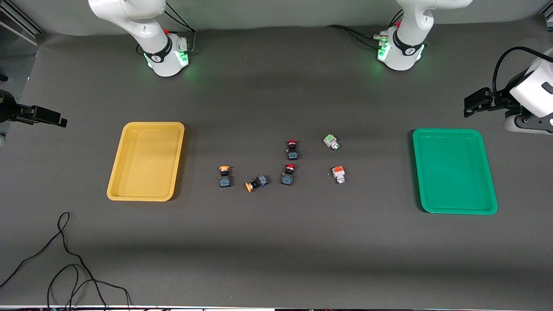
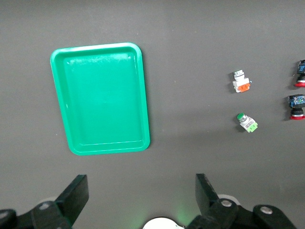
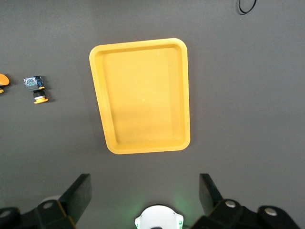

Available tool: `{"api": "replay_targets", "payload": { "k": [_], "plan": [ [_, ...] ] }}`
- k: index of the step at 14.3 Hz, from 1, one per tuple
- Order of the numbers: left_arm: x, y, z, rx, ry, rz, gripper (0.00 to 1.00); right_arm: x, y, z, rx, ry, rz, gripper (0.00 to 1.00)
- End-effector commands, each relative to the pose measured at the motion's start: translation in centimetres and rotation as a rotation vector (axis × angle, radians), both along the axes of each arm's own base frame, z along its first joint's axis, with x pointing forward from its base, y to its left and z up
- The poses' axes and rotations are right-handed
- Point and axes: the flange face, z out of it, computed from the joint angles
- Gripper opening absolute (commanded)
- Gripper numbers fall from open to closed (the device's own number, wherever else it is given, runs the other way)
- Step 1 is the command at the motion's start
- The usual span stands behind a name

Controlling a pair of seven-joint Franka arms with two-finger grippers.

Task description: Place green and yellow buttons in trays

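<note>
This is a robotics lab workcell, not a home or shop. A table (image 1: 276,259) covered in plain dark grey matting carries two white robot arm bases (image 1: 166,58) bolted along one edge, their status lights glowing green, with cabling running off them. A loose black cable (image 1: 65,259) trails on the matting near the yellow tray (image 1: 125,190), and aluminium framing (image 1: 17,23) borders the table's corner.

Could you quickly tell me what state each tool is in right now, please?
Left tool: open, holding nothing, above the table by the green tray.
Right tool: open, holding nothing, near the yellow tray.
</note>
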Motion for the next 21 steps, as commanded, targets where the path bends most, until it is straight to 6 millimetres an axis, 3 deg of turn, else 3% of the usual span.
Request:
{"api": "replay_targets", "payload": {
  "k": [1,3,12,15,17,19,21],
  "plan": [
    [0.0,0.0,0.6,0.005,-0.012,-0.014,1.0,0.3,0.7,-0.3,-0.005,-0.008,0.029,1.0],
    [0.0,-0.1,0.6,0.005,-0.012,-0.016,1.0,0.8,1.9,-0.5,-0.011,-0.006,0.051,1.0],
    [-0.1,0.1,0.3,0.0,-0.004,-0.01,1.0,0.1,2.0,0.1,0.007,0.009,0.049,1.0],
    [0.0,0.2,-1.1,-0.001,0.012,0.008,1.0,0.4,5.7,0.1,0.039,0.002,0.089,1.0],
    [-0.4,-0.4,-2.8,0.0,0.028,0.014,1.0,1.0,7.9,-0.4,0.076,-0.006,0.018,1.0],
    [-1.1,-2.7,-4.9,0.001,0.049,0.061,1.0,1.9,12.9,-1.5,0.054,-0.008,-0.037,1.0],
    [-2.0,-6.6,-6.5,0.006,0.048,0.128,1.0,2.6,18.7,-4.4,0.021,0.01,-0.053,1.0]
  ]
}}
